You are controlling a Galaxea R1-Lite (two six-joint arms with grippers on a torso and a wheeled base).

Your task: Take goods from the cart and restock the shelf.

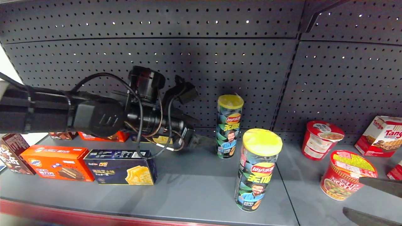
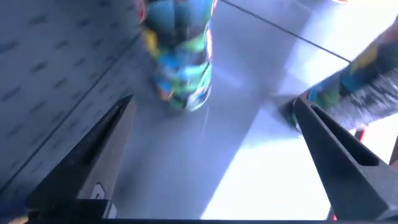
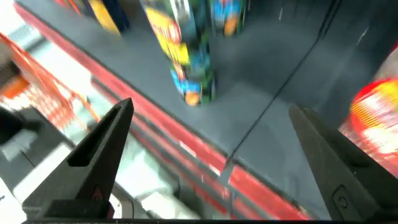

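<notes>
Up front, shelf lip (image 1: 94,216): red strip along the near edge of the grey shelf (image 1: 194,188)
Right gripper (image 3: 211,107): fingers spread wide, holding nothing, hanging off the near right end of the shelf, just beside the front noodle cup
Front chip can (image 1: 258,169): upright, yellow lid, near the shelf lip, standing free of both grippers
Front noodle cup (image 1: 347,174): red, upright, right of the front can
Left front row: brown box (image 1: 14,153), orange box (image 1: 58,163) and dark blue cracker box (image 1: 122,171) side by side
Left gripper (image 2: 212,102): jaws apart and empty, the arm reaching over the boxes from the left, fingertips just short of the rear can
Rear chip can (image 1: 230,125): upright near the back wall, behind and left of the front can
Rear noodle cup (image 1: 322,139): red, upright, behind the front cup
Wafer box (image 1: 381,136): far right, toward the back
Back row: small red boxes (image 1: 103,136) under the left arm, partly hidden
Back wall (image 1: 220,62): dark perforated panel
</notes>
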